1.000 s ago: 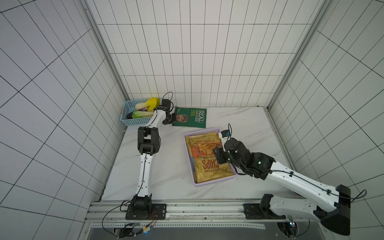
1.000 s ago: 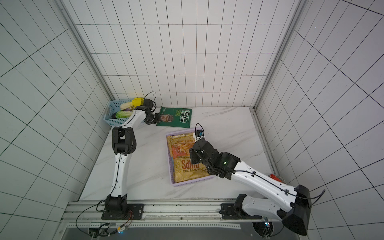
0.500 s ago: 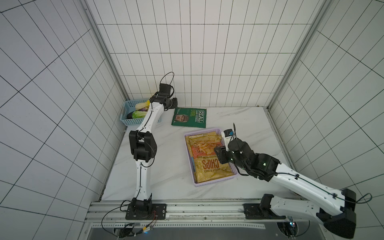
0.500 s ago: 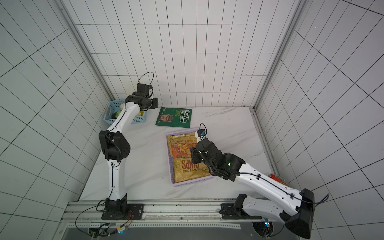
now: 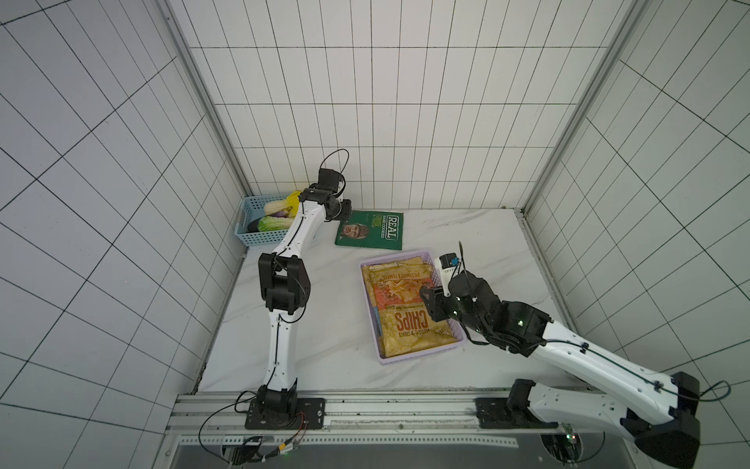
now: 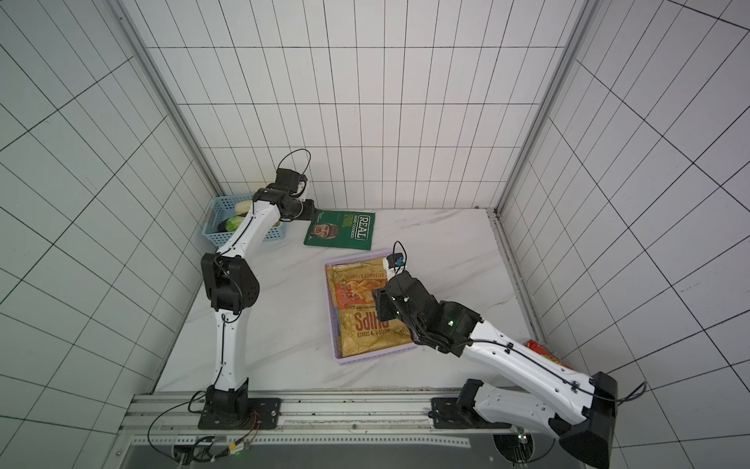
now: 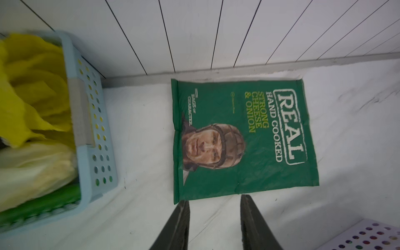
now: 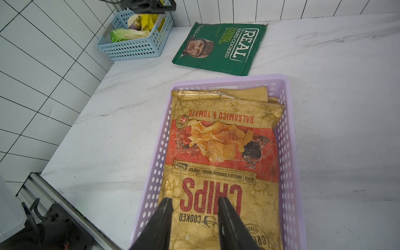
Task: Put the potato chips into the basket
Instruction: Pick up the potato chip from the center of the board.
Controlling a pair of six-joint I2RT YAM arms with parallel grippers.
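Left claw (image 7: 214, 199) part open, empty, just short of REAL bag (image 7: 242, 138), which lies flat on table (image 5: 324, 325). Right claw (image 8: 194, 199) part open, empty, over CHIPS bag (image 8: 223, 151) lying in basket (image 8: 287, 129).

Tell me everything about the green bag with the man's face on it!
The green bag is a flat, dark green, slightly crinkly packet. White letters say REAL HAND COOKED, yellow ones STRONG CHEESE & ONION, beside a man's face in a brown cap. It lies face up on the white table near the back wall, outside the lilac basket. The left pincer hangs open by one edge, not gripping it.
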